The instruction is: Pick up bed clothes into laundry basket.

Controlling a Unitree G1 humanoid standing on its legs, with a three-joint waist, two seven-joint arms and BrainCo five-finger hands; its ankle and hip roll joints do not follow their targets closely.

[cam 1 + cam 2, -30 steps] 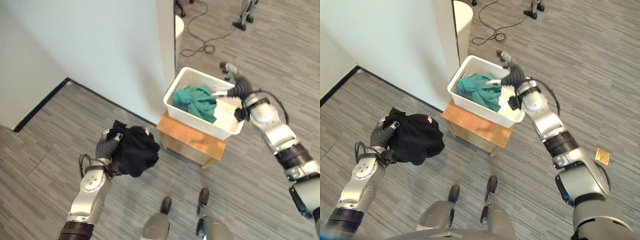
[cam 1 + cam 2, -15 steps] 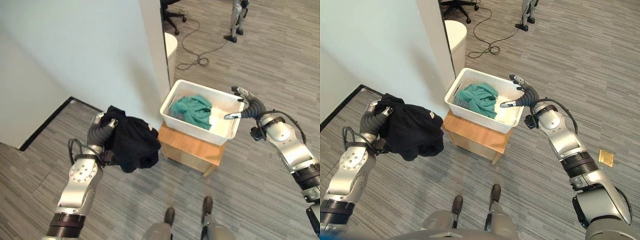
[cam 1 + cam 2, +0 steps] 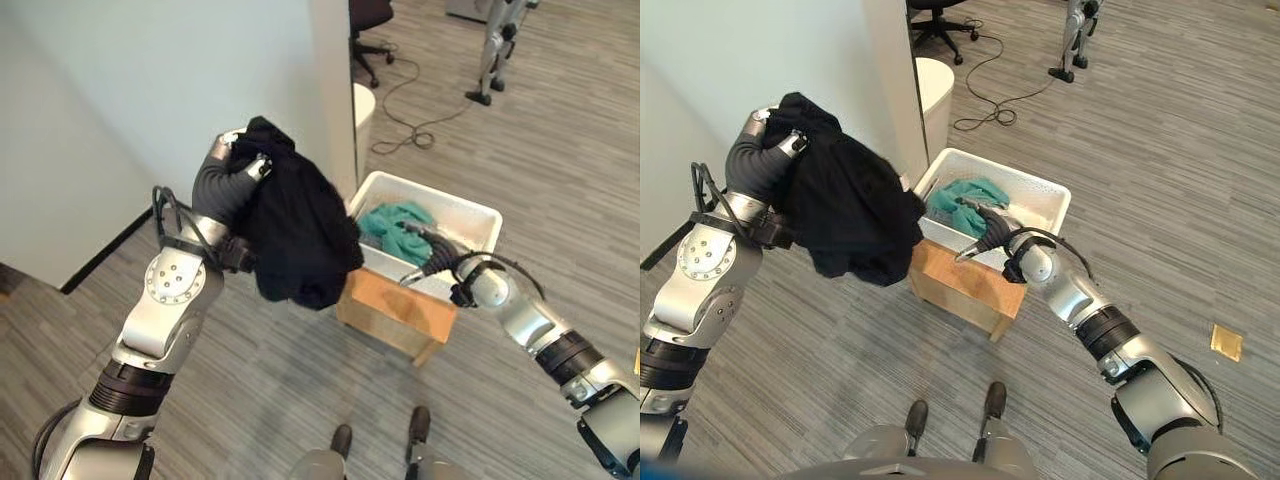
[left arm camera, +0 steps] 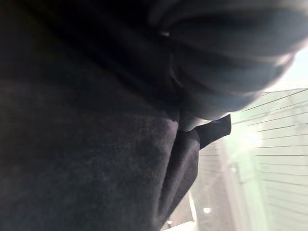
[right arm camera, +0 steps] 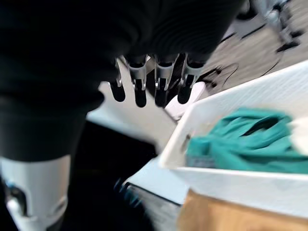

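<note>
A black garment hangs bunched from my left hand, which is shut on it and raised beside the wall corner, left of the basket. The same dark cloth covers the left wrist view. The white laundry basket stands on a low wooden stool and holds a teal cloth. My right hand hovers at the basket's near rim, open and holding nothing. Its fingers show straight in the right wrist view, past them the basket and the teal cloth.
A white wall corner stands just left of the basket, with a round white bin behind it. A black cable lies on the wood-look floor farther back. A small tan square lies on the floor at the right.
My left hand has lifted the black garment higher and nearer the basket. My right hand has come from the basket's right rim to its near edge. The camera has shifted too.
</note>
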